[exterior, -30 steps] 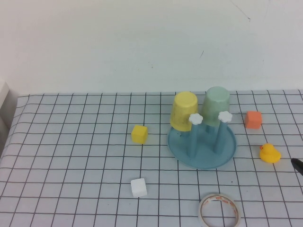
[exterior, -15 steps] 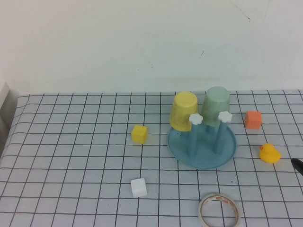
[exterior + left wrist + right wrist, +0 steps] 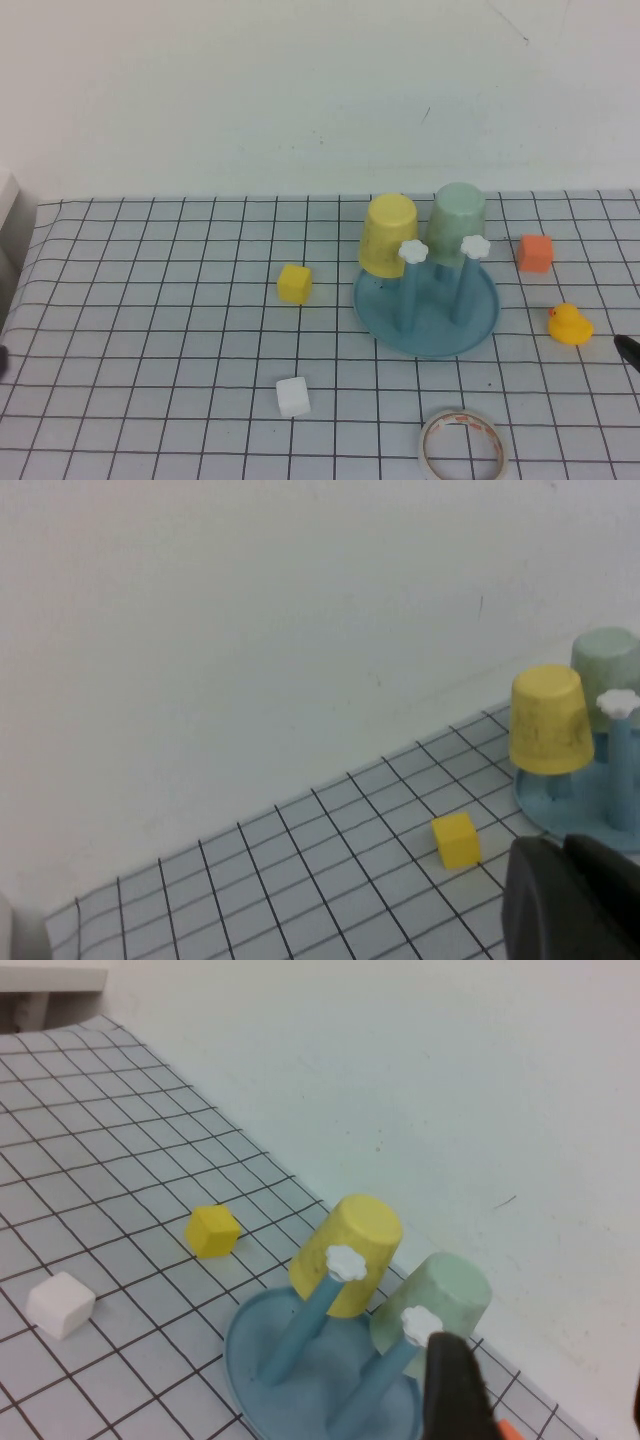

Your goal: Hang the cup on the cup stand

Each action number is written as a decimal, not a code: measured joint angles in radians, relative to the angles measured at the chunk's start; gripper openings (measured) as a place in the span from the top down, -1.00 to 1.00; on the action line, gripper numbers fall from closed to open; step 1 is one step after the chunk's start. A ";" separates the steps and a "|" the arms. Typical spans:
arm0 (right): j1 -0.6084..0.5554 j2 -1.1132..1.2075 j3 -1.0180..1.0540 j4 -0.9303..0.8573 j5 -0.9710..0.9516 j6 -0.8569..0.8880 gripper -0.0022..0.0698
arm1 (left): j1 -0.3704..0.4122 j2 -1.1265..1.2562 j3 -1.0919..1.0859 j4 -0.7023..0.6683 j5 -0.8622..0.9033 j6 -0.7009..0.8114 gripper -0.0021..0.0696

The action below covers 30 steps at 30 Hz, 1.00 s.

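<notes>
A: Where is the cup (image 3: pixel 458 222) now?

B: Upper right of centre in the high view. It sits upside down over a back peg of the cup stand (image 3: pixel 383 312), just beside the yellow cup (image 3: pixel 387 234), which hangs the same way. So, I judge, the hanging is already done.

A: And the grippers?

B: Right gripper (image 3: pixel 628 349) shows only as a dark tip at the right edge of the frame, well apart from the stand. Its fingers (image 3: pixel 455 1392) stand partly open, holding nothing. Left gripper (image 3: pixel 575 900) is at the lower right of its own wrist view, fingers closed together and empty.

A: If one must take the cup again, how does it handle?

B: Probably light, thin plastic, smooth, so a bit slippery. It is stiff enough but the wall may flex w/ a hard squeeze. No handle, and it tapers. I would grip across the body approx. mid-height, then lift straight up off the peg.
</notes>
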 joint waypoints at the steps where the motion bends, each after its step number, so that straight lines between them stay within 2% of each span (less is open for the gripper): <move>1: 0.000 0.000 0.000 0.000 0.001 0.000 -0.08 | 0.000 -0.001 0.098 -0.001 -0.090 -0.004 0.94; 9: 0.000 0.000 0.000 0.000 0.001 0.000 -0.08 | 0.000 -0.001 0.360 -0.076 -0.332 -0.122 0.94; 16: 0.000 0.000 0.000 0.000 0.001 0.002 -0.08 | 0.000 -0.001 0.462 -0.171 -0.383 -0.176 0.94; 24: 0.000 0.000 0.000 0.000 0.002 0.002 -0.08 | 0.003 -0.032 0.510 -0.194 -0.470 -0.178 0.94; 27: 0.000 0.000 0.000 0.000 0.002 0.002 -0.08 | 0.038 -0.090 0.516 -0.197 -0.509 -0.178 0.94; 30: 0.000 0.000 0.000 0.000 0.002 0.002 -0.08 | 0.105 -0.160 0.516 -0.197 -0.517 -0.170 0.94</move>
